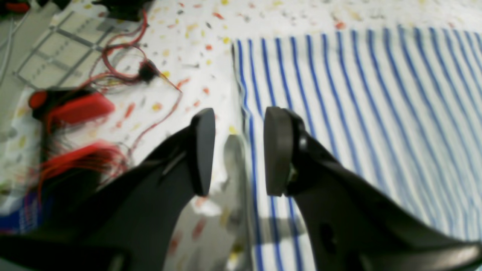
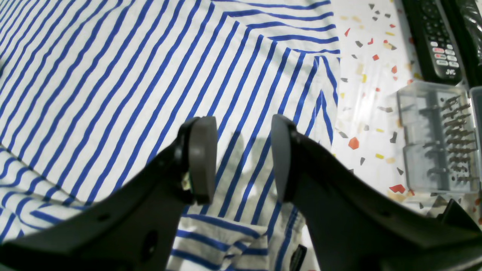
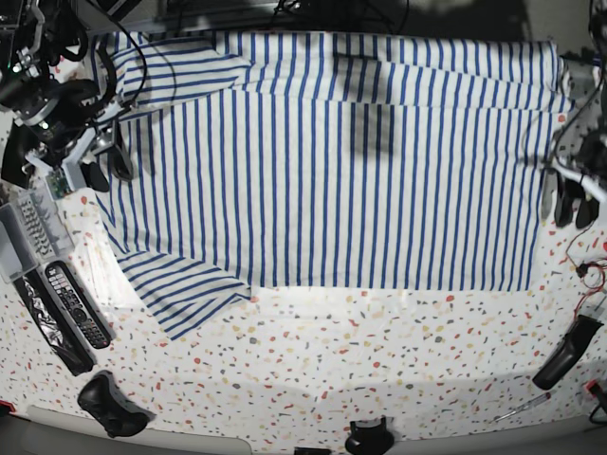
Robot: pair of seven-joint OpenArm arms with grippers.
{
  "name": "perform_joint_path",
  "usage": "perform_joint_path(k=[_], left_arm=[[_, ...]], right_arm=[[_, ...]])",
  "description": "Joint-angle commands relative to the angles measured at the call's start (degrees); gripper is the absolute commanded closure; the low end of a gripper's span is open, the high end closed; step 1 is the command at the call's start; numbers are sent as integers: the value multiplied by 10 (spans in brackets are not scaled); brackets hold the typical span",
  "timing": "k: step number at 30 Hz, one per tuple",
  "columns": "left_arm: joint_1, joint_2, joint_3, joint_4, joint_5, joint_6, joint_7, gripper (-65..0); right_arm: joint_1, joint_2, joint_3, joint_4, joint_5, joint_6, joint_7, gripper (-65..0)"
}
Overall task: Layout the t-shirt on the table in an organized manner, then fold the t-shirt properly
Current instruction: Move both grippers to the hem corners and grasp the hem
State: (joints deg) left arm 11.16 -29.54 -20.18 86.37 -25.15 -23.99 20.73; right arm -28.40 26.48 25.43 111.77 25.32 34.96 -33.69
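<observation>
The blue-striped white t-shirt [image 3: 332, 161] lies spread flat across the far half of the speckled table [image 3: 360, 360], with one sleeve [image 3: 185, 294] angled out at the front left. My left gripper [image 1: 239, 150] is open and empty, hovering over the shirt's side edge [image 1: 244, 113]; in the base view it is at the right [image 3: 567, 204]. My right gripper [image 2: 243, 158] is open and empty above the striped cloth [image 2: 131, 75] near the sleeve seam; in the base view it is at the left [image 3: 104, 166]. A small dark tag [image 2: 297, 258] shows at the cloth's edge.
Remotes [image 3: 76, 303] and a clear plastic box of bits [image 2: 433, 139] lie left of the shirt. Red wires [image 1: 124, 56] and red-black parts [image 1: 71, 109] lie beside the left gripper. Black objects sit at the front edge [image 3: 109, 403] and front right [image 3: 566, 353].
</observation>
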Motion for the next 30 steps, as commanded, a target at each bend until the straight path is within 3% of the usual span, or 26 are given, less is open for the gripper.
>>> perform_joint_path(k=[1, 5, 8, 17, 21, 30], left_arm=[[-32, -11, -3, -25, -16, -14, -15, -213], [-141, -11, -3, -173, -48, -81, -15, -252], [-208, -12, 6, -271, -55, -100, -15, -252], [-335, -13, 129, -439, 43, -99, -80, -252], [-366, -8, 140, -479, 51, -57, -83, -252], [-379, 22, 140, -526, 87, -58, -114, -252]], right_arm=[[1, 8, 5, 10, 6, 0, 10, -235], [1, 8, 5, 10, 6, 0, 2, -235], [1, 8, 5, 10, 6, 0, -5, -235], [1, 8, 5, 10, 6, -1, -29, -235], [1, 8, 5, 10, 7, -1, -37, -235], [1, 8, 5, 10, 47, 0, -45, -235]])
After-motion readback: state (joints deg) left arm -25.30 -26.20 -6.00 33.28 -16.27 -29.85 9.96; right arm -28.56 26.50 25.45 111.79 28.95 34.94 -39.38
